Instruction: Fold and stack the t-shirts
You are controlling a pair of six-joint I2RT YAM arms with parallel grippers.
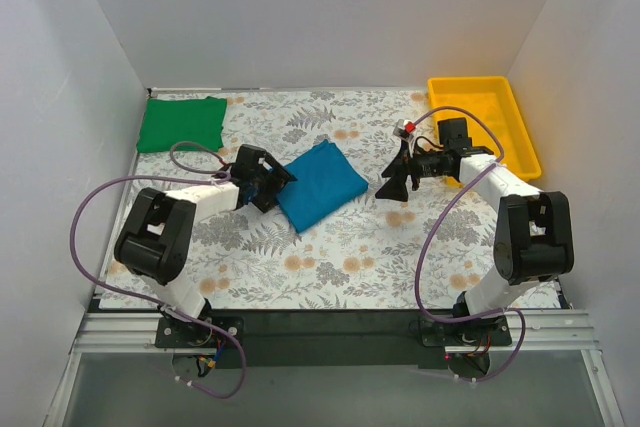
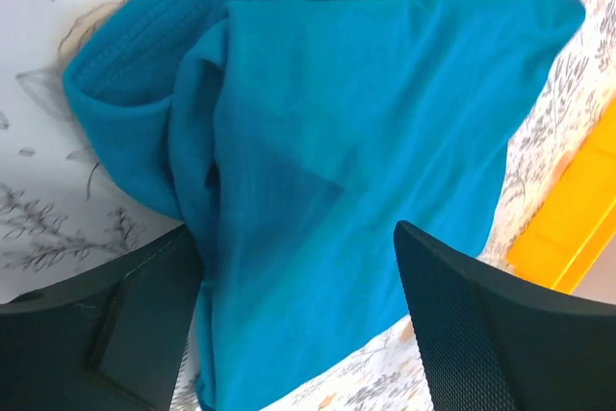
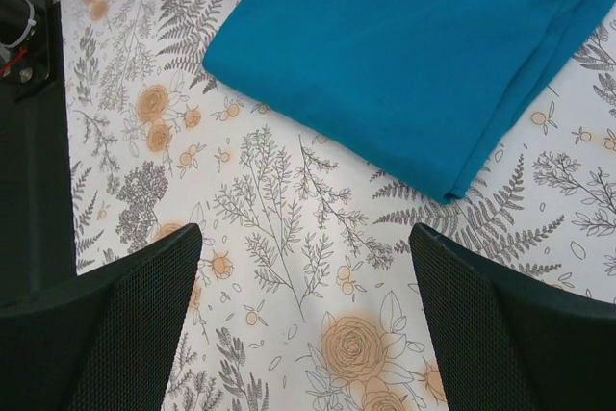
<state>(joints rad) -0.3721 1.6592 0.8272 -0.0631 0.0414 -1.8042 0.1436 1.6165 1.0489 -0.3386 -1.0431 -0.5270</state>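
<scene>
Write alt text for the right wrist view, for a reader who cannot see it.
A folded teal-blue t-shirt lies on a floral table cover, filling the upper right. Below, the right gripper is open and empty.

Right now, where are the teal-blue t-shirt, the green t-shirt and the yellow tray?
teal-blue t-shirt (image 1: 320,184), top external view, middle of the folded cloth
green t-shirt (image 1: 182,123), top external view, middle of the folded cloth
yellow tray (image 1: 480,97), top external view, bare floor near its far rim

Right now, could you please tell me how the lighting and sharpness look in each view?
Left wrist: the tablecloth around the teal shirt is washed out. Right wrist: floral print sharp, light even, the fingers dark. Top external: even light, only faint shadows.
</scene>
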